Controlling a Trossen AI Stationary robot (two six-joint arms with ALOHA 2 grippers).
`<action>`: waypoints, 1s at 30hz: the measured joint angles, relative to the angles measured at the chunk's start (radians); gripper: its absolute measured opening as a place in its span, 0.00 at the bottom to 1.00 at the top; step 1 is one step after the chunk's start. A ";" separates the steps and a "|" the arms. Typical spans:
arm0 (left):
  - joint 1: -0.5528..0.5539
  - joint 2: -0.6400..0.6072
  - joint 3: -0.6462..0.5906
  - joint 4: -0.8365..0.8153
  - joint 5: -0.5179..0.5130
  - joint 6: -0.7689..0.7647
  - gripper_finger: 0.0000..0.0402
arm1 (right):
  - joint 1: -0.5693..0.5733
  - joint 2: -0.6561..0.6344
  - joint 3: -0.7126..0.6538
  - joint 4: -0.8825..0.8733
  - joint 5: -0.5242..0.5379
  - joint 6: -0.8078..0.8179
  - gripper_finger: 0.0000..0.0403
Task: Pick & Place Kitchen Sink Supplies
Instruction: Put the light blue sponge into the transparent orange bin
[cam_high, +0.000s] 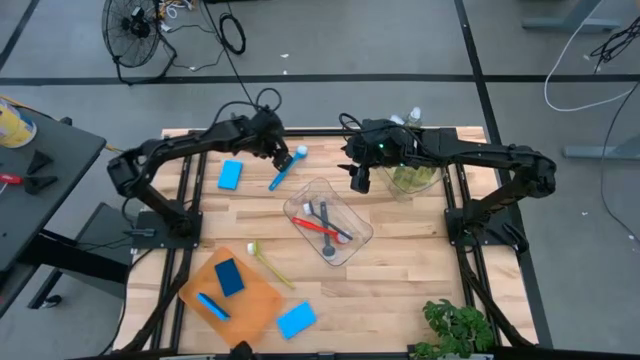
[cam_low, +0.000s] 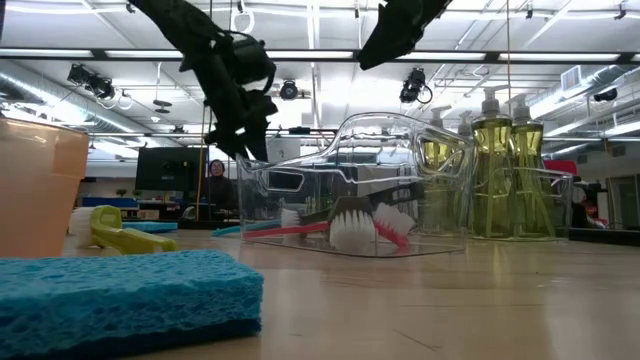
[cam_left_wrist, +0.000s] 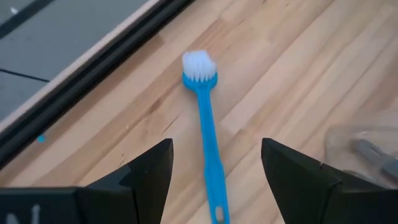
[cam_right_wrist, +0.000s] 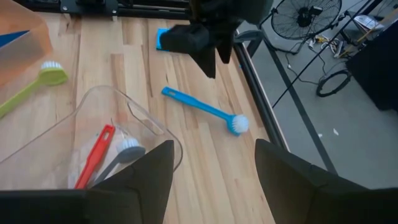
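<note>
A blue brush (cam_left_wrist: 208, 130) with a white bristle head (cam_high: 302, 152) lies flat on the wooden table near its far edge. My left gripper (cam_left_wrist: 214, 149) hangs open over the brush's handle (cam_high: 283, 172), a finger on either side, touching nothing. My right gripper (cam_right_wrist: 214, 155) hovers open above the table (cam_high: 360, 180), between a clear tub (cam_high: 328, 218) holding a red and a grey brush and a second tub with soap bottles (cam_low: 495, 165). A yellow-green brush (cam_high: 268, 263) and two blue sponges (cam_high: 231, 175) (cam_high: 297, 320) lie loose on the table.
An orange tray (cam_high: 255, 300) at the near left holds a dark blue sponge and a blue sponge on its edge. A green plant (cam_high: 460, 325) stands at the near right corner. Bare wood shows between the tub and the right edge.
</note>
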 joint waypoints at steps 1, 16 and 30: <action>0.004 0.011 0.000 0.006 0.004 0.000 0.62 | 0.000 0.000 0.000 -0.001 0.000 0.000 0.56; 0.019 0.182 0.000 0.113 0.022 0.001 0.62 | 0.000 0.000 0.000 -0.001 0.000 0.000 0.56; 0.018 0.303 0.000 0.178 0.066 0.000 0.62 | 0.000 0.000 0.000 -0.001 0.000 0.000 0.56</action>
